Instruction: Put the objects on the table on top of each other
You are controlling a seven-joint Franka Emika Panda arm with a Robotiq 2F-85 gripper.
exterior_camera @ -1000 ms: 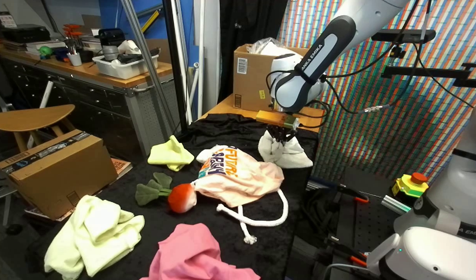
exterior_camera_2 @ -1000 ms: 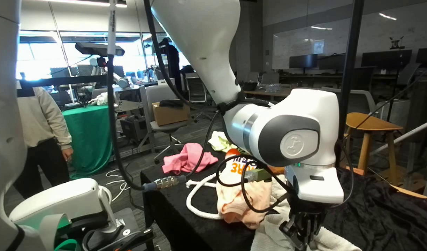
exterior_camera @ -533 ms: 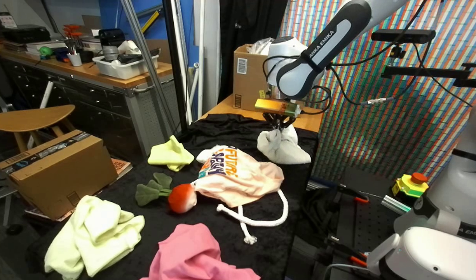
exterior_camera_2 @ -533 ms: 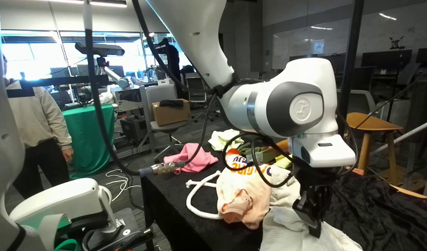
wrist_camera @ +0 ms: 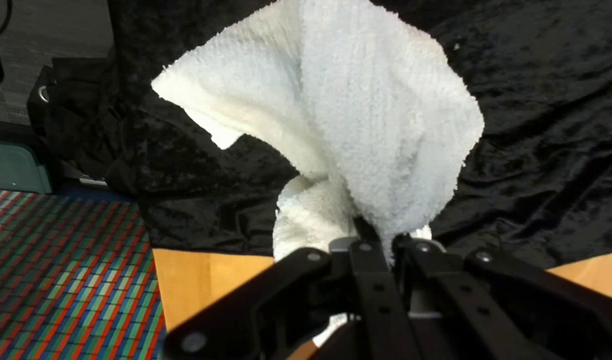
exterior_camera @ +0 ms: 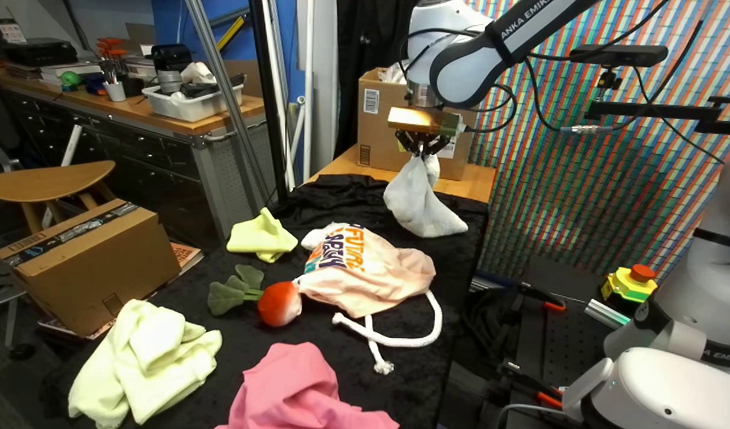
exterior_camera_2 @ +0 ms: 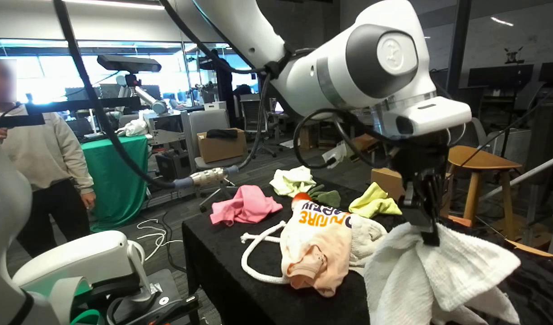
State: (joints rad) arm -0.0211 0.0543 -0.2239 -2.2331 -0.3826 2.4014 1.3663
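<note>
One white towel (exterior_camera: pixel 423 204) hangs beneath the hand (exterior_camera: pixel 423 153) gripping its gathered folds, near the lettered peach cloth (exterior_camera: pixel 376 275).

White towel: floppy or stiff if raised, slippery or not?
Likely floppy: the white towel droops in loose folds beneath the tool. Probably not slippery, given its fuzzy, nubby surface. A free corner juts sideways, so it may swing when carried.

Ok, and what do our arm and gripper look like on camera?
The arm is white, with a dark grey cap bearing a round emblem, and EMIKA lettering. A black cable with a silver connector hangs from it. The gripper is black and jointed, with narrow fingers.
</note>
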